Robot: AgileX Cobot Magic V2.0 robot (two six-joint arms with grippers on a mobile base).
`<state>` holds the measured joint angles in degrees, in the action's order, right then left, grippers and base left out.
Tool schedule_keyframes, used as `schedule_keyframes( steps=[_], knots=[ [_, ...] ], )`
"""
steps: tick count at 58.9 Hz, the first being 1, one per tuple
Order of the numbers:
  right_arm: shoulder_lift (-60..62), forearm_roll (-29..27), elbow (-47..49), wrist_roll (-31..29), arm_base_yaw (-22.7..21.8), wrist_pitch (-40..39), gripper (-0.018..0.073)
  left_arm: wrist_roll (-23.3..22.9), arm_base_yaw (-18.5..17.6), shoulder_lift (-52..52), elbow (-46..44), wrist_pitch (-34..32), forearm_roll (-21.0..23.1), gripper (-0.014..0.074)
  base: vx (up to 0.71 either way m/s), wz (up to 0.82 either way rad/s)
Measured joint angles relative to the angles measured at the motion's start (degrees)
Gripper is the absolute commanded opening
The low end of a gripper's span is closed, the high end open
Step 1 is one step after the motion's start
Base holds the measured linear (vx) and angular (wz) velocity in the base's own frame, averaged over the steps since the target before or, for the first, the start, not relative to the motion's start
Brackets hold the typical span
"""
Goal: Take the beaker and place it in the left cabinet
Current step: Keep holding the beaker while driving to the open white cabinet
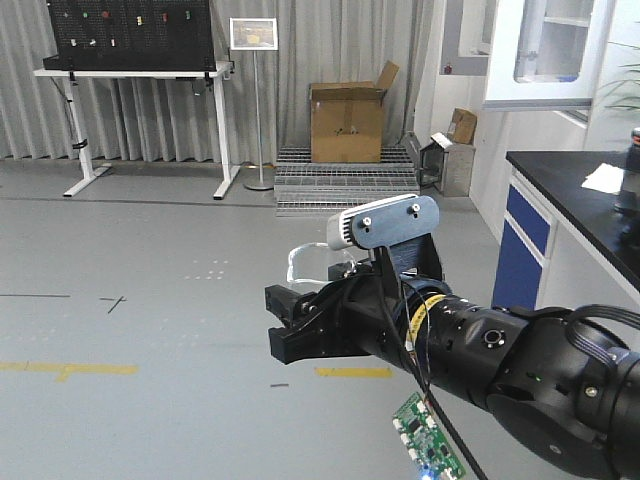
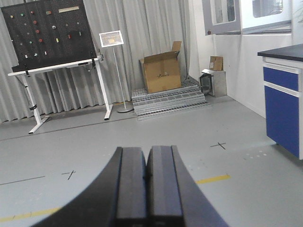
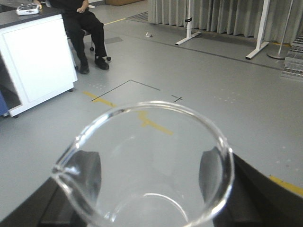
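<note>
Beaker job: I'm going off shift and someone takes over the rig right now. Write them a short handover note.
Left gripper: shut, holding nothing, pointed out over the floor.
Right gripper: shut on the beaker, a finger on each side of the glass, held in the air.
Left cabinet: not in any view.
Done: the pick.
Left: find the left cabinet, carry the beaker over, set it inside, release.

No legible text or numbers: framed sign [image 1: 253,33] and cardboard box [image 1: 347,122] markings too small, blurred
</note>
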<state>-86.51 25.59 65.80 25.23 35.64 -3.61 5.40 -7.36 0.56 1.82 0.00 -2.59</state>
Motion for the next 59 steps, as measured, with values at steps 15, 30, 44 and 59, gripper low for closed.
schedule_keyframes(
  steps=[15,30,44,59],
  knots=[
    [0.0,0.0,0.0,0.0,0.0,0.0,-0.0006,0.0,0.0,0.0,0.0,0.0,0.0,0.0001,0.72,-0.01],
    [0.0,0.0,0.0,0.0,0.0,0.0,-0.0006,0.0,0.0,0.0,0.0,0.0,0.0,0.0001,0.73,-0.02],
    [0.0,0.0,0.0,0.0,0.0,0.0,-0.0006,0.0,0.0,0.0,0.0,0.0,0.0,0.0001,0.73,0.01],
    [0.0,0.0,0.0,0.0,0.0,0.0,-0.0006,0.0,0.0,0.0,0.0,0.0,0.0,0.0001,0.71,0.02]
  ],
)
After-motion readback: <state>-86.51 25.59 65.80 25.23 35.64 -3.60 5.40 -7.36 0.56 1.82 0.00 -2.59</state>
